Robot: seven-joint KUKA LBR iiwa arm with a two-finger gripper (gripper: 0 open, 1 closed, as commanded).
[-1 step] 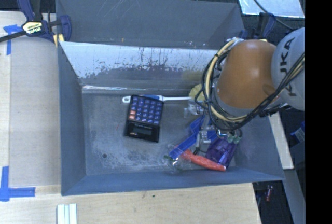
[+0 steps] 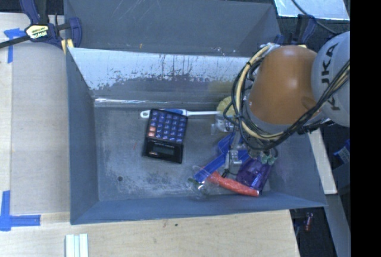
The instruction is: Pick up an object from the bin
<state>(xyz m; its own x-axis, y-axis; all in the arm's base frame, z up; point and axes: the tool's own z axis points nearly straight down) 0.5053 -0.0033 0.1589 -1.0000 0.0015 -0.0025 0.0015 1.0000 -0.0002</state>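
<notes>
Hanging low in the bin's (image 2: 83, 149) lower-right corner, the gripper (image 2: 239, 153) sits over a blue plastic piece (image 2: 215, 163) whose long axis runs lower-left to upper-right. It lies beside a purple packet (image 2: 255, 174) and a red-orange marker (image 2: 236, 185). Clenched or released — cannot tell. A dark calculator (image 2: 165, 135) lies well apart, leftward.

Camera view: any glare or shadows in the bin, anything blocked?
Camera view: pale glare across the bin's sloped back wall; floor around the black calculator evenly lit; the arm's orange cover blocks part of the right-hand heap, by a yellowish item.
</notes>
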